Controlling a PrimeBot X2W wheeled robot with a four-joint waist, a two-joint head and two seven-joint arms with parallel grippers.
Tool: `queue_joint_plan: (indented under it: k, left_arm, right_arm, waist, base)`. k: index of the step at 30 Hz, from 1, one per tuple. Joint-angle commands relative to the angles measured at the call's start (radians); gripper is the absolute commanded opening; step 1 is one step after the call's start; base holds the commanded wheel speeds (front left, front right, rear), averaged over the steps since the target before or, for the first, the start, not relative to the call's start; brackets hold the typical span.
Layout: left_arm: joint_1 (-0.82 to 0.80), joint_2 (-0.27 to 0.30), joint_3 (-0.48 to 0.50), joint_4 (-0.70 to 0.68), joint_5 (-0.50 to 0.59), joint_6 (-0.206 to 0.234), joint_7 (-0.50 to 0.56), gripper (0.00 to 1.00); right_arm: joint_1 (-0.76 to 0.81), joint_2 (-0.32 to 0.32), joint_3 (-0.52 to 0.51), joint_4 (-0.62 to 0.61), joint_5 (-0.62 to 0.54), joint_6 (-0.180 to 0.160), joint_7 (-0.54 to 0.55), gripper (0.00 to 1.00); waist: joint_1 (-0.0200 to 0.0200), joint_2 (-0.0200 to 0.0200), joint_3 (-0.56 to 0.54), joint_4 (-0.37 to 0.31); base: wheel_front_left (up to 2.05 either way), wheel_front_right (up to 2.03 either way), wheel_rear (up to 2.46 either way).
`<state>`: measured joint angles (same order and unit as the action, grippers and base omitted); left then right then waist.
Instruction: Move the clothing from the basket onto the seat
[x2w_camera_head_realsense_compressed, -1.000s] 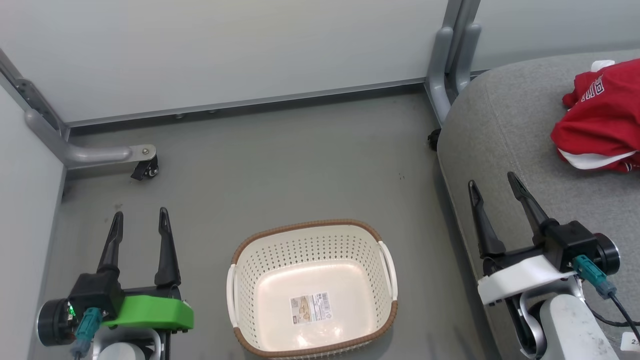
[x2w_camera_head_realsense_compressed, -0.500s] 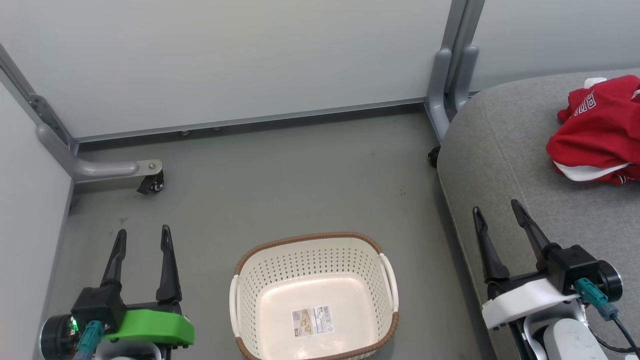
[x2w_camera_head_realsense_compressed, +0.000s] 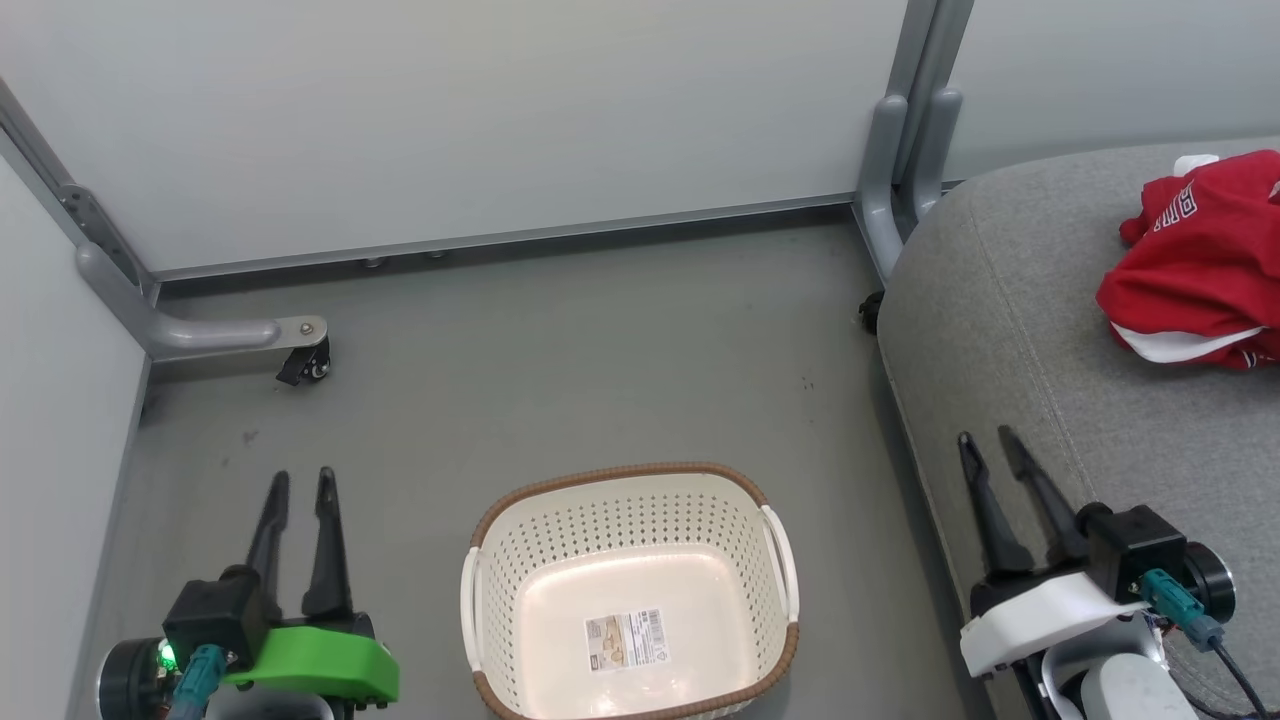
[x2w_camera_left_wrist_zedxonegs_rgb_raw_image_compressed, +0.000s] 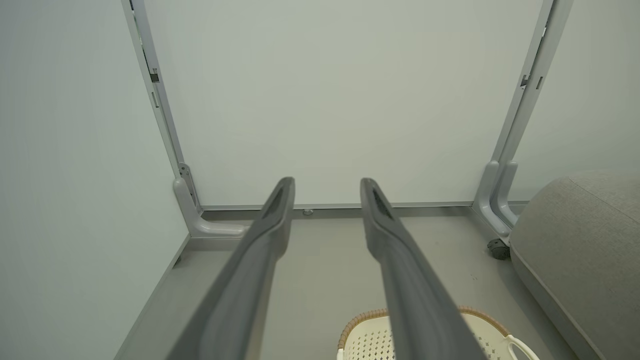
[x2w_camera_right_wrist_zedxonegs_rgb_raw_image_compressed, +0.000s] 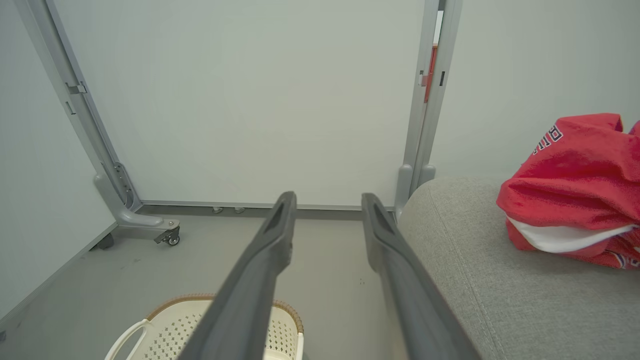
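Lower left of the head view: left gripper (x2w_camera_head_realsense_compressed: 301, 478), green-collared. Hangs above the grey floor (x2w_camera_head_realsense_compressed: 560, 340) with its two dark fingers parted by a narrow gap, gripping nothing. Points toward the pale partition (x2w_camera_head_realsense_compressed: 450, 110) and its castor foot (x2w_camera_head_realsense_compressed: 303, 361).

Middle, just right of that gripper: the basket (x2w_camera_head_realsense_compressed: 620, 470). Stands upright on the floor, cream and perforated, brown at the rim, a white handle at each side. Empty save a paper label (x2w_camera_head_realsense_compressed: 625, 640) on its bottom.

Right of the basket and apart from it: the seat (x2w_camera_head_realsense_compressed: 1000, 300), grey, rounded at its edge.

Lower right: right gripper (x2w_camera_head_realsense_compressed: 985, 437), white-collared. Hovers at the seat's near edge with fingers likewise a little apart, and has hold of nothing.

Far right: the clothing (x2w_camera_head_realsense_compressed: 1195, 270). Lies bunched on the seat, well apart from the basket and beyond the right gripper's tips. Red with white trim, block letters partly in sight.
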<state>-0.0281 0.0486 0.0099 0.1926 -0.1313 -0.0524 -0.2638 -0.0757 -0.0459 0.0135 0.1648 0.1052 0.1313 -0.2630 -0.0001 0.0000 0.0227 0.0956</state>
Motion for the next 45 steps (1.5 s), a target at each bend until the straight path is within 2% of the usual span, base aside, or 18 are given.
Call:
queue_joint_plan:
  k: [1,26,45]
  left_arm:
    - [0.000,-0.002,0.000,0.009,-0.002,0.000,0.001,0.00]
    - [-0.030,-0.001,0.033,0.028,-0.447,-0.022,0.115,0.00]
    - [-0.047,0.001,0.052,0.030,-0.719,-0.034,0.184,0.00]
  right_arm:
    - [0.004,0.001,0.000,0.008,0.002,0.000,0.001,0.00]
    - [-0.010,0.000,-0.040,0.038,0.455,0.000,0.116,0.00]
    - [-0.021,-0.002,-0.064,0.050,0.731,0.000,0.184,0.00]
  waist:
    - [0.0001,0.0000,0.000,0.000]
    - [0.0001,0.0000,-0.005,-0.018]
    - [0.0001,0.0000,-0.008,-0.033]
  base:
    - [0.00,0.00,0.00]
    - [0.00,0.00,0.00]
    - [0.00,0.00,0.00]
